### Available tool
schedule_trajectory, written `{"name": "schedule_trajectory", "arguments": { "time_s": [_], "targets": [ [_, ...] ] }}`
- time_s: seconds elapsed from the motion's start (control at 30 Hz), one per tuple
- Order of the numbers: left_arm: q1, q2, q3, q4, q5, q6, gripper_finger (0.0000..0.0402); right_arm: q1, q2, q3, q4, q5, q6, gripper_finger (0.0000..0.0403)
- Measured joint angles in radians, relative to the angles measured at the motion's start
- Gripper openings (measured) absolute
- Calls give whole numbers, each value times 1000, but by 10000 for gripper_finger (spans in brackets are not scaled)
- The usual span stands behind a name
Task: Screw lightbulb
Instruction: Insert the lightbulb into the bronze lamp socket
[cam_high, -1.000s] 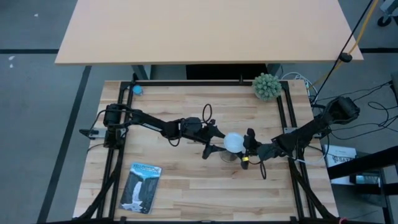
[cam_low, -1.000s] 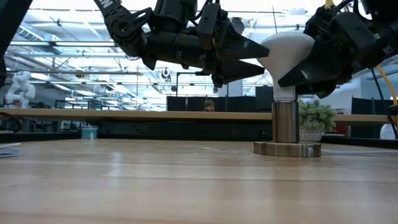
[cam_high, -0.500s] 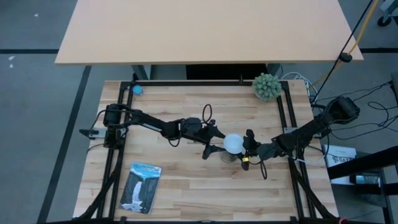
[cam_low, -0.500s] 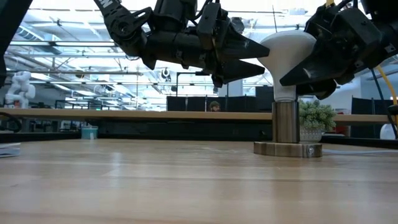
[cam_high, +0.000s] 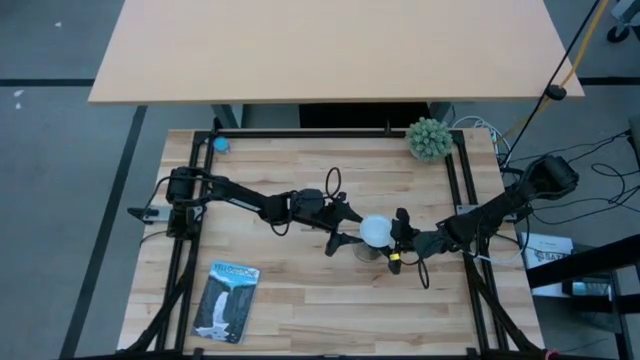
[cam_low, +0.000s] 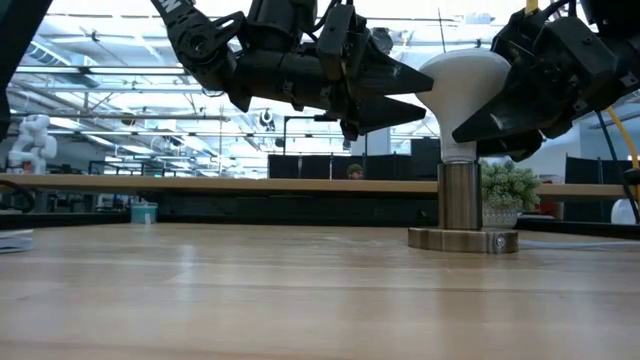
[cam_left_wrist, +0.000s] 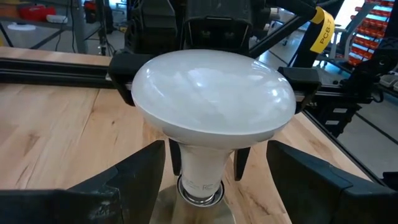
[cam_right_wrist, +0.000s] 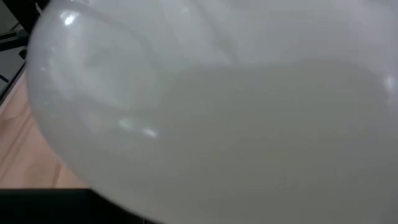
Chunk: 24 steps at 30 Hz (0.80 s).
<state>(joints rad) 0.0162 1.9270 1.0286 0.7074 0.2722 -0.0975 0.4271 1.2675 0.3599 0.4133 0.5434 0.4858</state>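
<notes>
Lightbulb (cam_low: 462, 85) upright in socket (cam_low: 461, 197)

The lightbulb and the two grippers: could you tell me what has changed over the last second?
Almost nothing. The right gripper turned very slightly on the lightbulb, which it still clasps. The left gripper stays open beside the globe, and the bulb remains upright in the socket.

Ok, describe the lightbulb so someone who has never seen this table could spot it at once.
On the wooden table, look near the middle, where the two dark arms meet. There a short metal socket stands on a round flat base, and the lightbulb sits upright in its top. It is the only white, round-headed thing there, unlike the green plant in the far corner.
</notes>
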Motion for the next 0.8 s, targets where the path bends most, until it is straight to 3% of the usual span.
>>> {"name": "schedule_trajectory", "arguments": {
  "time_s": [0.8],
  "targets": [
    [0,0,0,-50,1,3,284,0,-1,3,-19,-26,0,214]
  ]
}}
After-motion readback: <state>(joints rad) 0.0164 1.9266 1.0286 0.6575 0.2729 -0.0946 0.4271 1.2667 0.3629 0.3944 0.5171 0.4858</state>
